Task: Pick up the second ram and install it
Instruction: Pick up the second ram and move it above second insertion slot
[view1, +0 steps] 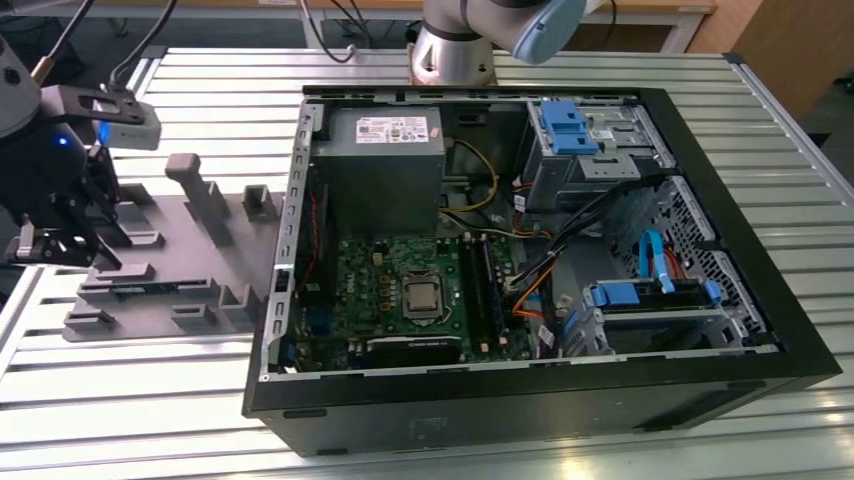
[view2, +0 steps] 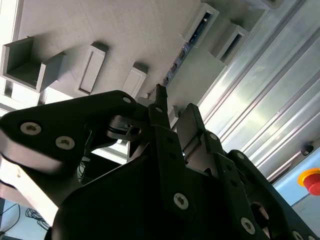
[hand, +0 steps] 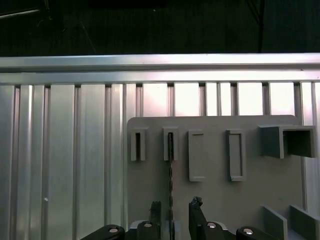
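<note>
The second ram stands on its thin edge in a slot of the grey holder plate. In the second wrist view it shows as a dark strip running along that slot. My gripper straddles the near end of the stick, open, with a small gap on either side between each black finger and the board. In the second wrist view the gripper shows the same stance. In the exterior view the gripper hangs low over the holder plate at the exterior view's left, beside the open computer case.
The case lies on its side with the green motherboard, its dark memory slots, a grey power supply and blue drive clips exposed. The ribbed aluminium table carries everything. Upright grey posts rise from the holder plate.
</note>
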